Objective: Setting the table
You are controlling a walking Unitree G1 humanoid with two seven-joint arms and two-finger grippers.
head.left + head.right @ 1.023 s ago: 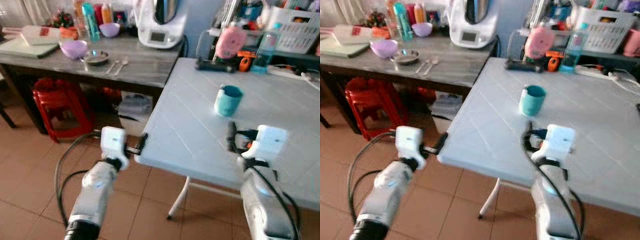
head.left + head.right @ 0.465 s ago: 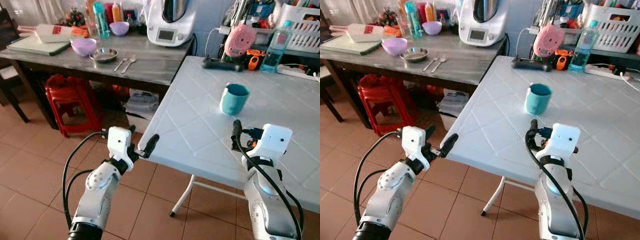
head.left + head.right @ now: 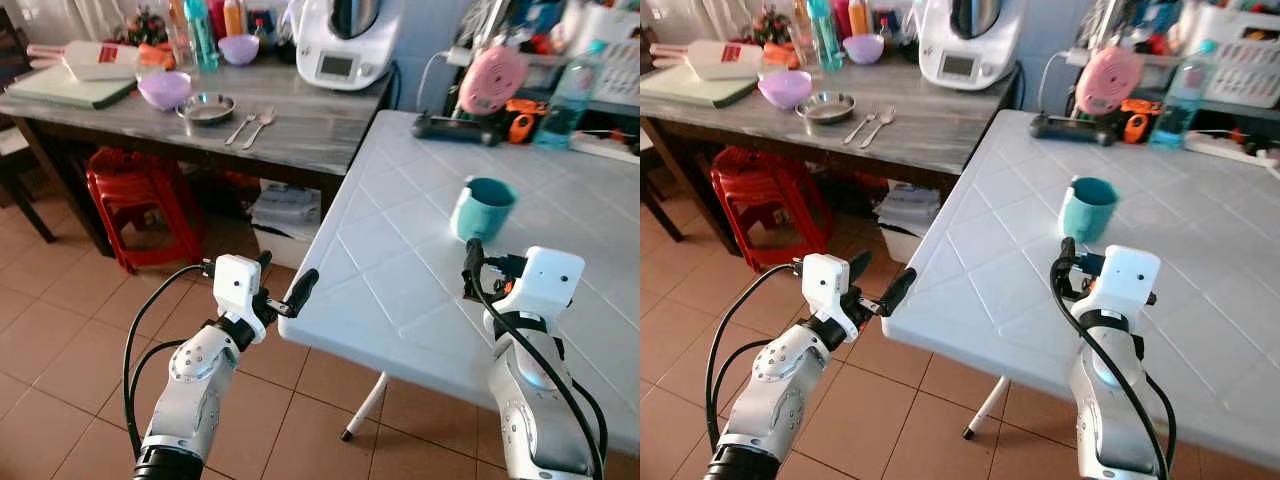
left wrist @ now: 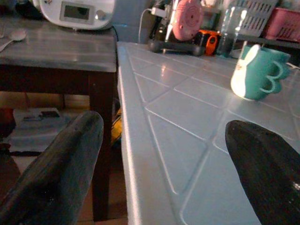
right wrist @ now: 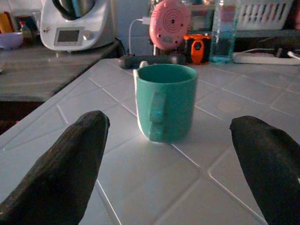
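A teal mug [image 5: 165, 101] stands upright on the white tiled table [image 3: 400, 250], toward its middle; it has a ribbed handle and a white patch on one side. In the right wrist view the handle faces the camera.

The right gripper [image 5: 173, 173] hovers low over the table just short of the mug, its two black fingers [image 5: 61, 164] spread wide with nothing between them, the mug centred in the gap but apart from them. The left gripper [image 4: 164, 173] is at the table's near corner, fingers parted and empty, one over the tabletop and the other off the edge.

Behind the mug, along the table's far edge, lie a black device [image 3: 455, 128], a pink round fan [image 3: 490, 80], an orange tool [image 3: 522, 112] and a clear water bottle [image 3: 572, 100].

On the grey counter [image 3: 290, 125] to the left are a white kitchen machine [image 3: 345, 40], a steel dish [image 3: 208, 108], a fork and spoon [image 3: 250, 125] and two purple bowls [image 3: 165, 90]. A red stool [image 3: 135, 205] sits beneath it.
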